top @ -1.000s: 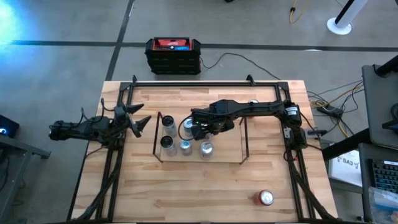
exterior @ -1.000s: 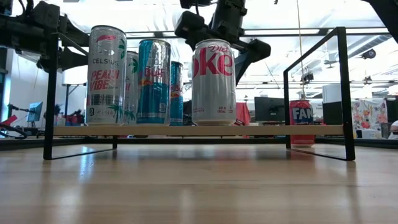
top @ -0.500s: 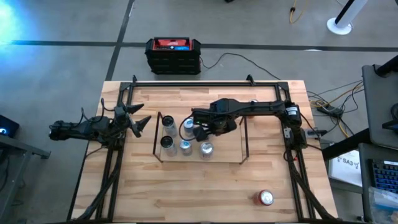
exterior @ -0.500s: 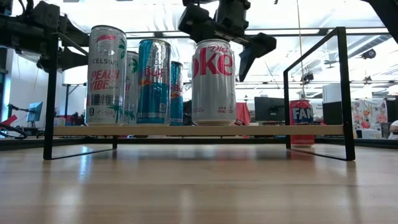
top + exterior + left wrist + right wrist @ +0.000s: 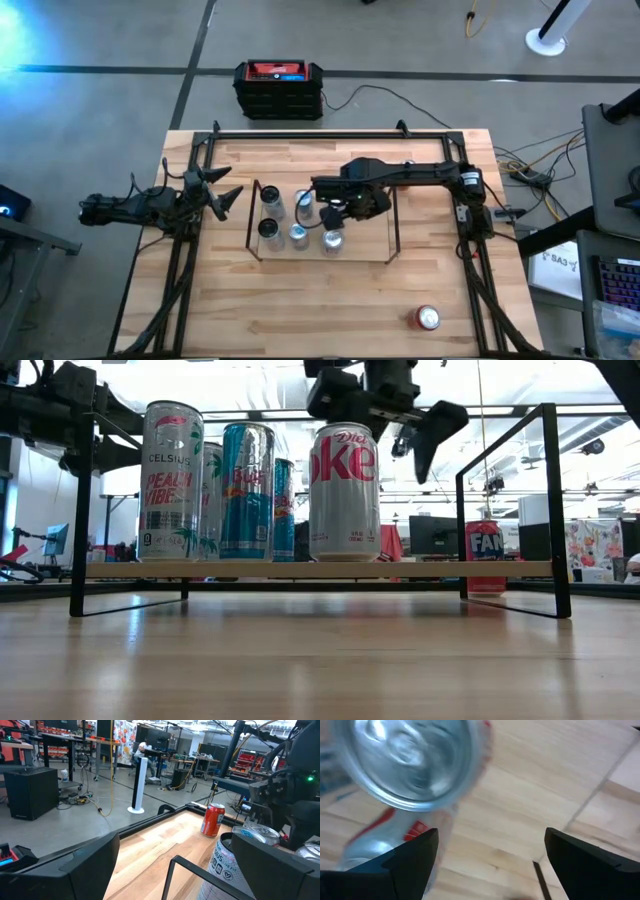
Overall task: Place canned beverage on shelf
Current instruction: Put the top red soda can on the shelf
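Note:
The shelf (image 5: pixel 450 569) (image 5: pixel 370 245) carries several upright cans on its left half. A Celsius can (image 5: pixel 172 480), a blue can (image 5: pixel 247 490) and a Diet Coke can (image 5: pixel 344 492) (image 5: pixel 405 765) form the near row, with three more behind them (image 5: pixel 303 199). My right gripper (image 5: pixel 395 420) (image 5: pixel 345 210) (image 5: pixel 490 860) hangs open above the deck, pointing down, just right of the Diet Coke can's top, with nothing between its fingers. My left gripper (image 5: pixel 225 195) (image 5: pixel 175 880) waits open and level at the shelf's left end.
A red can (image 5: pixel 427 318) stands on the table near the front right. Another red can (image 5: pixel 486 555) (image 5: pixel 215 820) stands beyond the shelf, mostly under my right arm. The deck's right half is bare. A black tubular frame (image 5: pixel 330 131) rims the tabletop.
My right gripper has tipped, and its fingertips have swung toward the table's right edge and slightly up. They have moved away from the far-row can and now hang beside the Diet Coke can's top. The cans have stayed upright in place.

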`<control>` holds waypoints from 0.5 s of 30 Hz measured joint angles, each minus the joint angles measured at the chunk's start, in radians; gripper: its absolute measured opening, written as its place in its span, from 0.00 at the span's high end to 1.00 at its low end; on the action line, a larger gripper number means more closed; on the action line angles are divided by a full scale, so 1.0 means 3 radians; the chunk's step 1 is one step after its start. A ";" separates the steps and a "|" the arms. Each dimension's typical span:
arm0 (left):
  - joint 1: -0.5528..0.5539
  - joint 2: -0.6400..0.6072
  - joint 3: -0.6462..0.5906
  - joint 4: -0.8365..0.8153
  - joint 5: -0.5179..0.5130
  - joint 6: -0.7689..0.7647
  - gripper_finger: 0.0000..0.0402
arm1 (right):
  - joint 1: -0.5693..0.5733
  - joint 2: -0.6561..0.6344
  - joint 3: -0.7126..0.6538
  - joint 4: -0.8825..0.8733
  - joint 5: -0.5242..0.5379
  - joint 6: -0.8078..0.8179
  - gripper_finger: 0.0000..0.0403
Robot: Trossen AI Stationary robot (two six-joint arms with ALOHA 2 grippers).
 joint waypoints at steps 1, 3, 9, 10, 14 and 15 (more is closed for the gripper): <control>0.0000 0.0000 0.0000 0.0000 0.0000 0.0000 0.08 | 0.0000 -0.0008 0.0000 -0.0048 -0.0001 0.0014 0.14; 0.0000 0.0000 0.0000 0.0001 0.0000 0.0000 0.08 | 0.0000 -0.0050 0.0000 -0.0156 0.0001 0.0039 0.14; 0.0000 0.0000 0.0000 0.0000 0.0000 0.0000 0.08 | 0.0000 -0.0300 0.0000 -0.0397 0.0137 0.0162 0.16; 0.0001 0.0000 0.0000 0.0001 0.0000 0.0000 0.08 | 0.0001 -0.0359 -0.0004 -0.0403 0.0194 0.0170 0.17; 0.0000 0.0000 0.0000 0.0000 0.0000 0.0000 0.08 | 0.0015 -0.0628 -0.0147 -0.0396 0.0379 0.0165 0.18; 0.0000 0.0000 0.0000 -0.0001 0.0000 0.0000 0.08 | 0.0015 -0.0694 -0.0202 -0.0403 0.0406 0.0174 0.18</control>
